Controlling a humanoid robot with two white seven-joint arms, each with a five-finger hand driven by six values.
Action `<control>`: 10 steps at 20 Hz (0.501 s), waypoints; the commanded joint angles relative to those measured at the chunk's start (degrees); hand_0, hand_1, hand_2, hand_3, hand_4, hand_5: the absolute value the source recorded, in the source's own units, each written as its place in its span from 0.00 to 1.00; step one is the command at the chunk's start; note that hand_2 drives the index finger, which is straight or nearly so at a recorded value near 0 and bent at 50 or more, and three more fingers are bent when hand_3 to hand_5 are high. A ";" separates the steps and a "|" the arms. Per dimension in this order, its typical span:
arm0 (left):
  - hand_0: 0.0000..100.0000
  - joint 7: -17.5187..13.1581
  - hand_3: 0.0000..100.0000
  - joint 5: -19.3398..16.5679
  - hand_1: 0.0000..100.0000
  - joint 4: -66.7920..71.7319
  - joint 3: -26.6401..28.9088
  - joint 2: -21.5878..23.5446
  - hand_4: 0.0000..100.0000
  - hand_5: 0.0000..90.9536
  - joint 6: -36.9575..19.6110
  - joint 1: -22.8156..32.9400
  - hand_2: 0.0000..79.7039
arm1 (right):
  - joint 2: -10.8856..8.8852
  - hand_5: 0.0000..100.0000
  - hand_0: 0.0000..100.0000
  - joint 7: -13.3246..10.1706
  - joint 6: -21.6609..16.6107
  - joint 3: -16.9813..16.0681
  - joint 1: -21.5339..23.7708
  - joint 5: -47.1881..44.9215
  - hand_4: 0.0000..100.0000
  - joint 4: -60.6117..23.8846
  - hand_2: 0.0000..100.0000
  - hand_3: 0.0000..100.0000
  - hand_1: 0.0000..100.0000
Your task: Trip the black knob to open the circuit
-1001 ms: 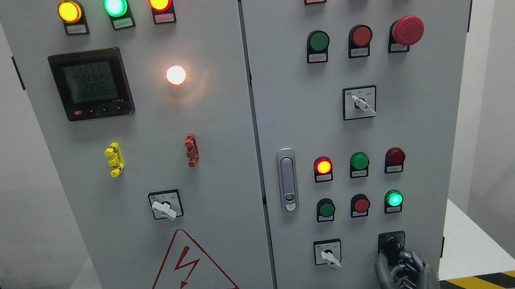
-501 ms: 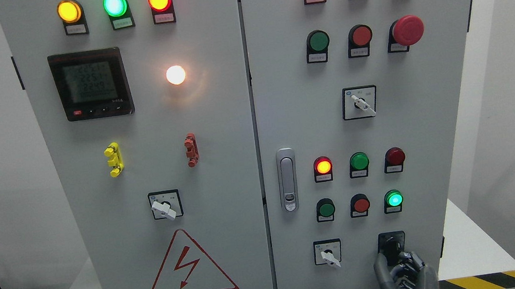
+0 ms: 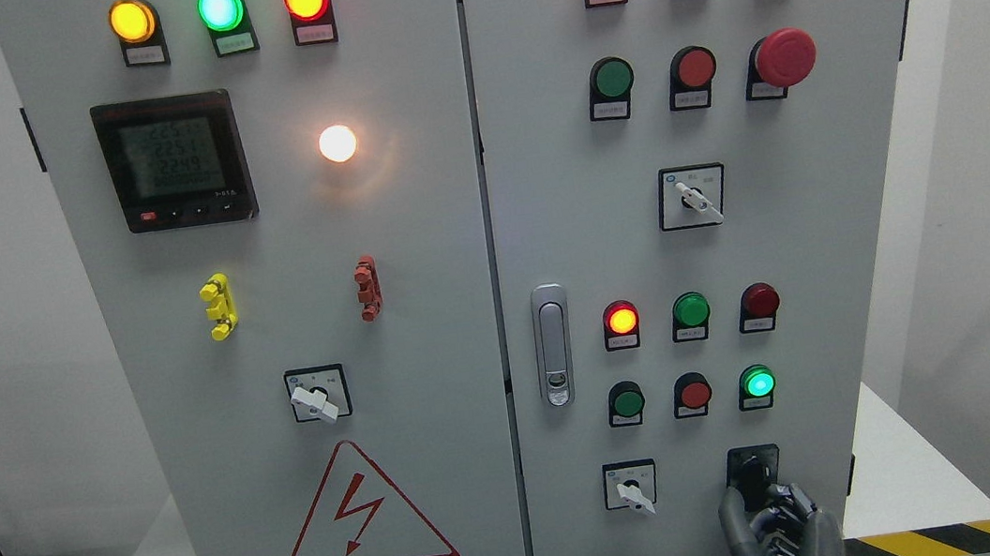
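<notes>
1. You find the black knob at the lower right of the right-hand cabinet door, on its square black plate, to the right of the small white-handled selector and below the lit green lamp.

2. Your right hand comes up from the bottom edge, right of the middle. Its dark fingers are curled up against the underside of the knob, with the thumb side just left of the plate. They touch the knob, and it looks as though they grip it, but the fingertips merge with the black plate, so you cannot be certain the hold is firm.

3. Over the last second, almost nothing has changed. The hand sits where it did, the knob shows the same outline, and the whole view has shifted only by a hair.

4. The lamps match the earlier pictures too: red lit in the row above, green lit below it, and the top rows unchanged. Only the digits on the meter flicker.

5. Read that as the circuit not yet tripped. You are probably holding at the grasp, with the turn itself not yet made.

6. Your left hand is out of view.

7. Watch for slip: the contact sits low on the knob, so a twist may slide off rather than turn it.
</notes>
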 commanded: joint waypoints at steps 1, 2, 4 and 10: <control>0.12 0.01 0.00 -1.93 0.39 0.00 0.00 0.01 0.00 0.00 0.02 -0.44 0.00 | 0.00 0.95 0.45 -0.09 0.04 -0.13 0.18 0.32 0.87 -0.09 0.59 0.88 0.74; 0.12 0.01 0.00 -1.85 0.39 0.00 0.00 0.01 0.00 0.00 0.02 -0.44 0.00 | 0.00 0.95 0.45 -0.09 0.04 -0.13 0.18 0.32 0.87 -0.09 0.59 0.88 0.74; 0.12 0.01 0.00 -1.93 0.39 0.00 0.00 0.01 0.00 0.00 0.02 -0.44 0.00 | -0.09 0.95 0.45 -0.09 0.04 -0.13 0.18 0.75 0.86 -0.09 0.58 0.88 0.74; 0.12 0.01 0.00 -1.93 0.39 0.00 0.00 0.01 0.00 0.00 0.02 -0.44 0.00 | -0.09 0.94 0.45 -0.09 -0.13 -0.30 0.18 2.69 0.86 -0.09 0.58 0.88 0.75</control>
